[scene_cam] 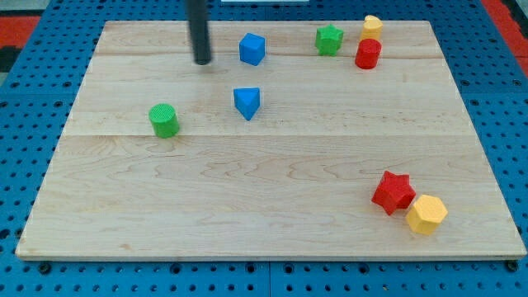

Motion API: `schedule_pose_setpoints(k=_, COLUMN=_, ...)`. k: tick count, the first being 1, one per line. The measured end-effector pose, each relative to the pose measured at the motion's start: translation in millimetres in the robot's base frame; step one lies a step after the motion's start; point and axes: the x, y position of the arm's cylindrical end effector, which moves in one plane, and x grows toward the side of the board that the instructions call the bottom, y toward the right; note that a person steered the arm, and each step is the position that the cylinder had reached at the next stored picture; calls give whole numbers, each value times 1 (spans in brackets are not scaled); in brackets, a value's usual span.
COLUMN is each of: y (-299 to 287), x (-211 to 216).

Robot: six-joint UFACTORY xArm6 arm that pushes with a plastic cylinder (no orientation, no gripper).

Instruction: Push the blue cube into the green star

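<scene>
The blue cube sits near the view's top, left of centre-right. The green star lies to its right, about a cube and a half's width away, not touching. My tip rests on the board just to the left of the blue cube, a small gap apart, with the dark rod rising to the top edge.
A blue triangular block lies below the cube. A green cylinder is at the left. A yellow block and a red cylinder stand right of the star. A red star and a yellow hexagon sit at the bottom right.
</scene>
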Motion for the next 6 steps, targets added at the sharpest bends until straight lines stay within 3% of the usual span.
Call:
schedule_pose_setpoints(k=1, y=85, x=-31)
schedule_pose_setpoints(k=2, y=181, x=-30)
schedule_pose_setpoints(k=3, y=139, x=29)
schedule_pose_setpoints(k=4, y=158, x=107)
schedule_pose_setpoints(k=5, y=71, x=137)
schedule_pose_setpoints(k=6, y=63, x=89)
